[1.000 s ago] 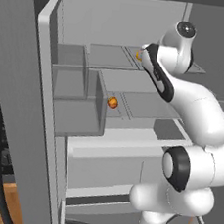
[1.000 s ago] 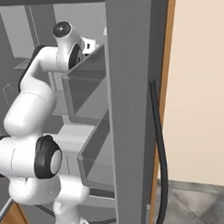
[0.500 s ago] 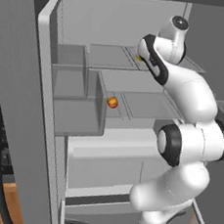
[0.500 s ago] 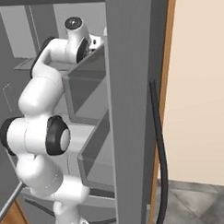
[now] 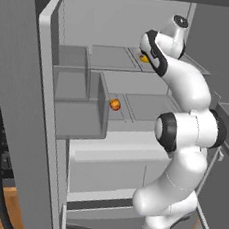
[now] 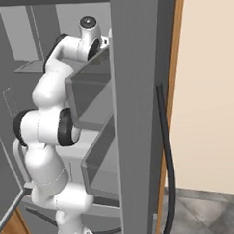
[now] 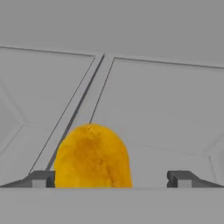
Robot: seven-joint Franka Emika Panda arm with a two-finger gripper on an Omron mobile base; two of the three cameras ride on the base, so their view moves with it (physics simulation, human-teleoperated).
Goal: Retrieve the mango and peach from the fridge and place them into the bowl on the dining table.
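The fridge [image 5: 122, 22] stands open with pale grey shelves. The yellow-orange mango [image 7: 92, 157] lies on the upper shelf, and my open gripper [image 7: 111, 178] is right at it. The fruit sits between the two fingertips [image 7: 41, 178], nearer the left one and apart from the right. From the left base view a sliver of the mango [image 5: 143, 58] shows beside my wrist. The small red-orange peach [image 5: 115, 104] rests on the shelf below, untouched. The bowl and the dining table are out of view.
The left fridge door [image 5: 23, 91] carries grey bins [image 5: 79, 107] that jut out beside the shelves. The right door [image 6: 137, 89] with its bins [image 6: 91, 86] stands close along my arm. A closed drawer front [image 5: 110, 166] lies below the shelves.
My arm has stretched deeper into the upper shelf, bringing the hand up to the mango. The jaws have stayed wide. The peach has not moved.
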